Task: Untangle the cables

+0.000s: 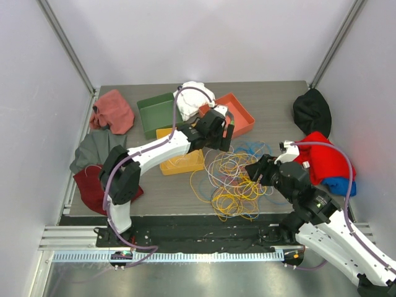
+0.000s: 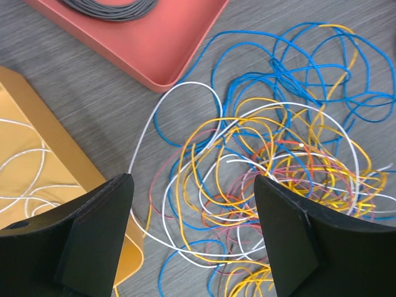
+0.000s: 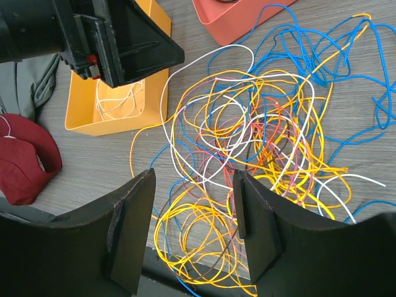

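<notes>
Currently left gripper and right gripper both hang with jaws spread, nothing pinched.
Cables (yellow, white, blue, pink, orange) lie as one loose tangle mid-table. Left gripper over the tangle's left edge, just beside yellow tray holding a white wire. Right gripper over the tangle's right side. Red tray with grey coil sits just behind the tangle.

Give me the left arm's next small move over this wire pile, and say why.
Probably lower the left tool onto the white cable and close on it. The tool hangs open above the edge of the tangle. That white loop sticks out on the side nearest the yellow tray, which already holds white wire.
</notes>
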